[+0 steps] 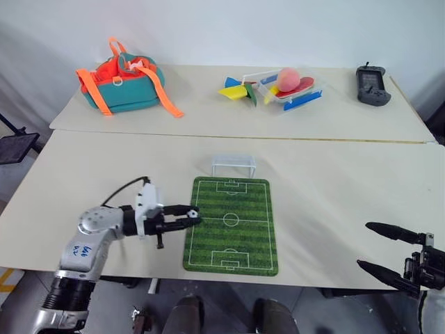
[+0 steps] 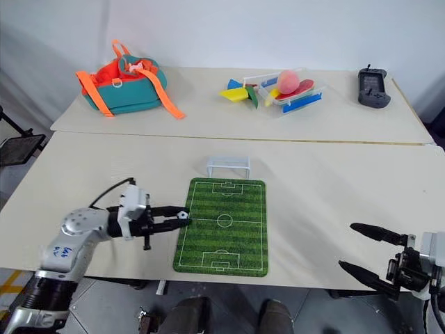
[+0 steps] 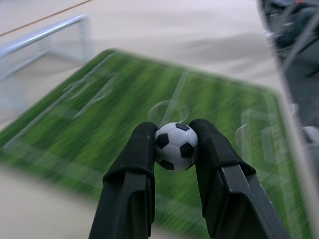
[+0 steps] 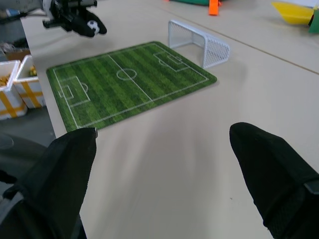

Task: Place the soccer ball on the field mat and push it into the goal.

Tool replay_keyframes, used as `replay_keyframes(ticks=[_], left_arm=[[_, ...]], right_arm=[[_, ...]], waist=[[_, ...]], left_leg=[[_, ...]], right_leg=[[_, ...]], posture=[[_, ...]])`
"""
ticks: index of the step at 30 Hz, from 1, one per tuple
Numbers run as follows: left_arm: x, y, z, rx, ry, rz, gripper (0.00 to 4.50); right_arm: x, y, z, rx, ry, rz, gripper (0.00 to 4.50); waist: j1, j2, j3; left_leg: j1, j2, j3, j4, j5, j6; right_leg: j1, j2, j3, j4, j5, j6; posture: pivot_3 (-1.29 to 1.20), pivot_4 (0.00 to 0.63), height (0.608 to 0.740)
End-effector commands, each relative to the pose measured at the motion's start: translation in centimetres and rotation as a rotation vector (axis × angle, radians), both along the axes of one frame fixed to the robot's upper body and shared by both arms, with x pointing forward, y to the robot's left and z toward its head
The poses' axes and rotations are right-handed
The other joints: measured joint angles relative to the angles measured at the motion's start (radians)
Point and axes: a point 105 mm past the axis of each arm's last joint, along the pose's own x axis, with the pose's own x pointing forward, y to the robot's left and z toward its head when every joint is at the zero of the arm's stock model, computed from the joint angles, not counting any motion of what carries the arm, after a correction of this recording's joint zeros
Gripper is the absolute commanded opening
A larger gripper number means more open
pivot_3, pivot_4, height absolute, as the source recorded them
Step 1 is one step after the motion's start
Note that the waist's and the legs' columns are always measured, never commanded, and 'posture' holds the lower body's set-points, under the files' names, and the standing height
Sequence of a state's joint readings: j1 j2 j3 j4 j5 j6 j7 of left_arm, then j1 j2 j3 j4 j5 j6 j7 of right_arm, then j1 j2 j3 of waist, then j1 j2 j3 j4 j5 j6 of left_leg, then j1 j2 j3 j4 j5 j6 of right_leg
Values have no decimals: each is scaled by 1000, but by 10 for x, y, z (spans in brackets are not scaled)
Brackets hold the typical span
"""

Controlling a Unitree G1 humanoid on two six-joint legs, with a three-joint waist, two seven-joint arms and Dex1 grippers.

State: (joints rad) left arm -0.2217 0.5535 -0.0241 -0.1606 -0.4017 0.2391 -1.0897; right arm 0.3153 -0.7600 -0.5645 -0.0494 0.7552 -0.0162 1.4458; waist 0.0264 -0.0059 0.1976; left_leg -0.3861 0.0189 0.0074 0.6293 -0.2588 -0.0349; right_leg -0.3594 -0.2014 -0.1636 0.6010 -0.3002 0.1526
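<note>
Gripping the soccer ball (image 3: 175, 146) between its two black fingers, the left end effector (image 1: 189, 218) hangs just above the left edge of the field mat (image 1: 231, 226), about level with the centre line, pointing across toward the mat's middle. The ball is held off the surface. The right end effector (image 1: 381, 249) sits near the front right edge of the desk (image 1: 327, 188), well apart from the mat, with its fingers spread wide and nothing between them. The green mat lies flat on the pale desk with its short ends near and far. Just beyond its far end stands the goal (image 1: 233, 165), upright, its mouth facing the mat. Farther back, on a second desk (image 1: 208, 115), a teal and orange bag (image 1: 124, 85) rests at the left, a clear tray of colourful toys (image 1: 281, 88) with a pink ball (image 1: 288, 75) sits in the middle, and a dark handheld controller (image 1: 373, 85) lies at the right.
</note>
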Motion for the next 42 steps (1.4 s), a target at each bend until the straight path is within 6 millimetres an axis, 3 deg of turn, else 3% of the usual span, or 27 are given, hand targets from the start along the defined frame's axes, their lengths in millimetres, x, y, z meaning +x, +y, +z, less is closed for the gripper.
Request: replay_keyframes(ticks=[1,5,10,17,21,33,42], left_arm=[[-10,-23,8,-4,-46,-47,855],[-19,-43,-3,15,-38,-93,855],[-25,-44,-27,102,-48,-109,855],[-45,-45,-47,163,-63,-167,855],[-46,-50,-50,168,-77,-170,855],[-56,-56,-61,199,-100,-213,855],[-45,-58,-61,203,-118,-175,855]], right_arm=[[-2,9,10,37,-47,39,4500],[-6,19,4,17,-40,61,4500],[-11,18,0,-17,2,146,4500],[-25,18,-9,-11,64,135,4500],[-36,14,-21,-48,108,134,4500],[-36,13,-24,-83,126,151,4500],[-32,11,-26,-109,128,122,4500]], waist=[[1,0,0],[2,0,0],[-1,1,0],[8,1,0],[21,1,0],[26,2,0],[26,2,0]], left_leg=[[0,0,0,1,-1,0],[0,0,2,1,-1,0],[0,0,3,1,-2,0],[-1,1,4,1,-4,2],[-1,1,5,2,-7,3],[-1,2,6,3,-8,3],[-1,2,7,4,-8,3]], right_leg=[[0,0,1,0,1,0],[0,0,2,-1,2,0],[0,1,3,-2,2,1],[-1,2,3,-5,2,1],[0,2,4,-7,3,2],[0,3,5,-9,3,2],[0,3,5,-9,4,2]], posture=[[0,150,740],[0,150,740],[0,150,740],[0,150,740],[0,150,740],[0,150,740],[0,150,740]])
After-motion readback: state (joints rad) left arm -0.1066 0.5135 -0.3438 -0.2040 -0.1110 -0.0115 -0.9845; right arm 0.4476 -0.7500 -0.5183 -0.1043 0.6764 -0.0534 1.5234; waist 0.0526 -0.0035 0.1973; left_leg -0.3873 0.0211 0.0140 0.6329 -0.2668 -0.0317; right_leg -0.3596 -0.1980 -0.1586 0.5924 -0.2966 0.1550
